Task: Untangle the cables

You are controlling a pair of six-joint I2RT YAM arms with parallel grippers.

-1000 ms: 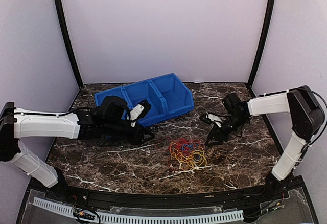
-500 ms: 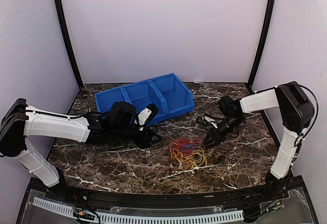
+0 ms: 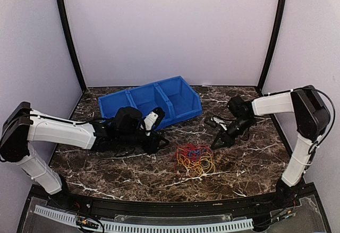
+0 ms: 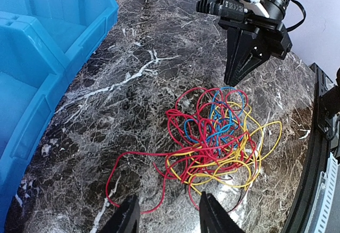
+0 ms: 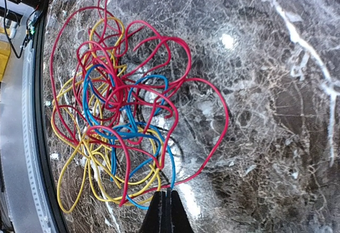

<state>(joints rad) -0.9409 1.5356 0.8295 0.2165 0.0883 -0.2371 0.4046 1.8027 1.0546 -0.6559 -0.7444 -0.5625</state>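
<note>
The cables (image 3: 195, 157) lie tangled on the table (image 3: 255, 165) just in front of the bin's (image 3: 154, 102) right end, with the left gripper (image 4: 167, 219) open between bin and cables and the right gripper (image 5: 167, 206), jaws closed on a blue cable, farther right of the bin.

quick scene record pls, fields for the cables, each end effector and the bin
cables: red, yellow and blue wires in one tangled pile on the marble table, a blue one held by the right end effector
left end effector: open, empty, hovering at the pile's left side
right end effector: shut on a blue wire, tips at the pile's far-right edge
bin: blue, three compartments, just behind and slightly left of the pile, apart from it
task state: not yet untangled
</note>
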